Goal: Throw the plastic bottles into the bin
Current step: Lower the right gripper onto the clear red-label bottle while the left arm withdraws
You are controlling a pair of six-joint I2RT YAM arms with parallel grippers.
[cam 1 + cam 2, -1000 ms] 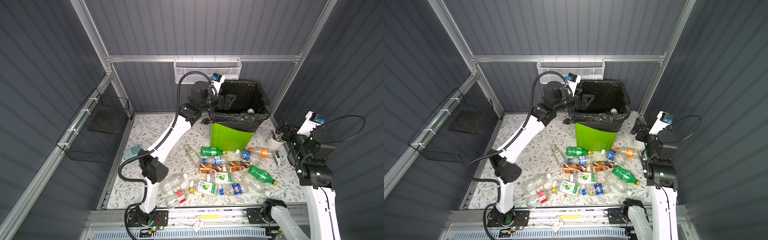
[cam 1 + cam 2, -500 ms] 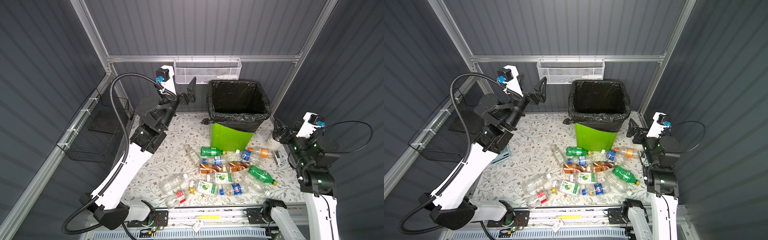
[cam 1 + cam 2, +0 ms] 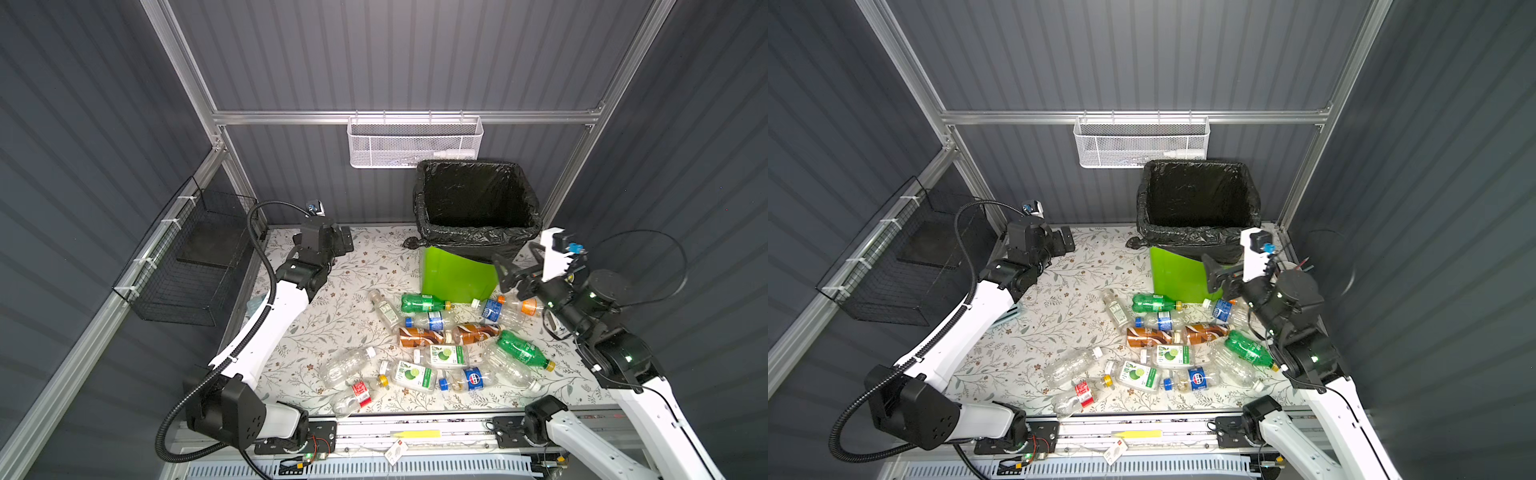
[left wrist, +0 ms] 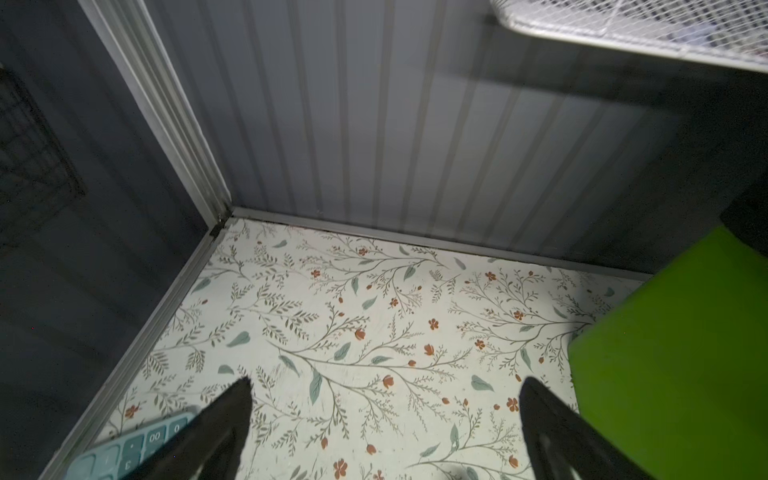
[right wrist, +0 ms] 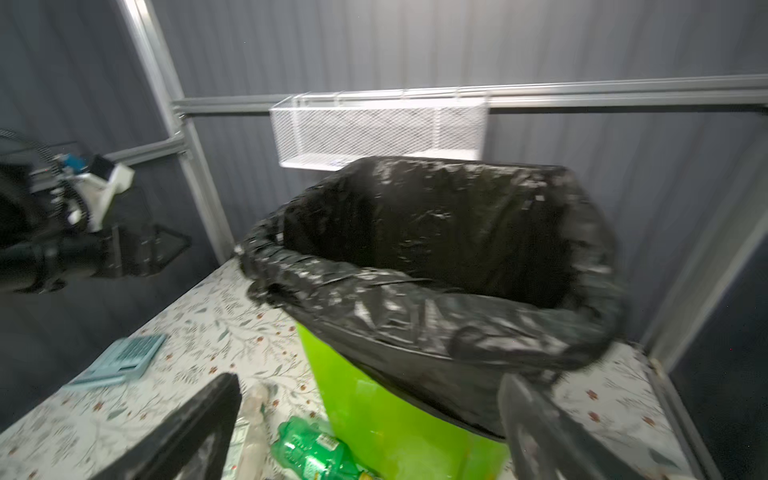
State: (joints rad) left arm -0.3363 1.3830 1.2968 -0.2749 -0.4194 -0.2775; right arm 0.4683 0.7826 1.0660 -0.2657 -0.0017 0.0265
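- The right gripper (image 3: 519, 266) hangs released, jaws spread wide and empty, above the table by the front right corner of the bin (image 3: 457, 278). In the right wrist view the bin's black liner shows between its 2 fingers.
- From it the nearest plastic bottles (image 3: 444, 355) lie at about 6 o'clock, just below. These are a blue-label bottle (image 3: 492, 309) and an orange-label bottle (image 3: 528, 307), both on their sides, long axes running roughly 9 to 3.
- A green bottle (image 3: 419, 302) lies at 8 o'clock, just beside the bin's foot, cap toward 3.
- The rest, some 14 in all, crowd at 6 to 7 o'clock, several touching, so closing jaws would likely nudge a neighbour.
- The left gripper (image 3: 343, 241) is likewise released and empty, over bare table near the back left corner. The bottles lie at 4 o'clock from it, well apart, so the right arm is nearer.
- The bin stands at 3 o'clock of the left gripper, and a loaded arm must clear its tall wall.
- A teal calculator (image 4: 137, 449) lies near the left arm. A white mesh basket (image 3: 415, 141) hangs at 12 and a black wire basket (image 3: 187, 266) at 9.
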